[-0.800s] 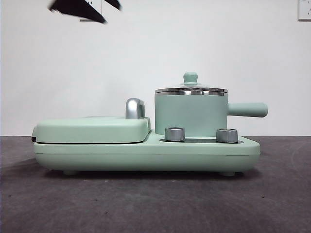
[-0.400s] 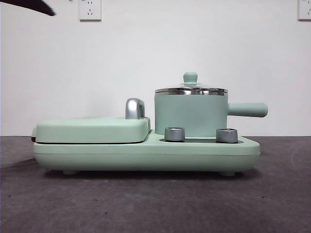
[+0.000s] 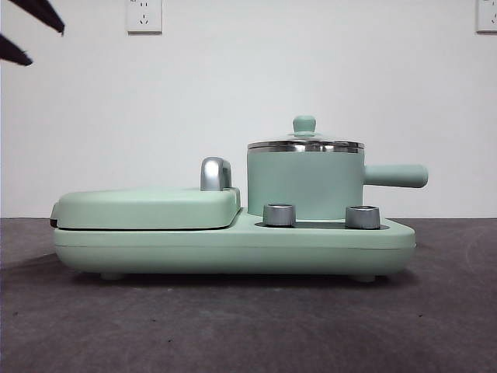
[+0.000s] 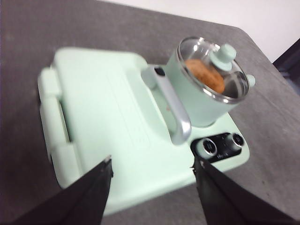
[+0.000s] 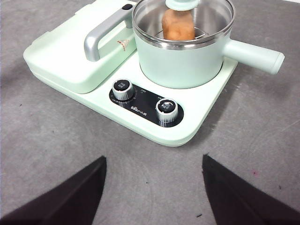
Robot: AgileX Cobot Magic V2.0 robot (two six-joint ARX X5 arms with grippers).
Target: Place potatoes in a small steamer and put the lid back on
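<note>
The small mint-green cylindrical steamer pot (image 3: 305, 184) with a steel rim stands on the right half of the mint-green cooker base (image 3: 233, 249), its straight side handle (image 3: 396, 176) pointing away from the griddle. The round clear glass lid (image 4: 211, 70) with a mint-green knob (image 3: 304, 124) sits on the pot rim. Through the glass, the orange-brown wrinkled potato (image 5: 178, 24) lies inside the pot.

Left hand (image 4: 152, 171) — jaws spread wide, holding nothing — hangs above the flat mint-green hinged griddle cover (image 4: 112, 122); the pot is beyond it, past the chrome griddle handle (image 4: 173, 110).

Right hand (image 5: 153, 161) — jaws likewise wide apart and empty — hangs over the dark grey tabletop (image 5: 56, 140). Ahead of it lie the two steel control knobs (image 5: 123, 89), with the pot just behind them.

In the front view, two black jaw tips (image 3: 31, 31) show at the top corner, well apart from the cooker.
</note>
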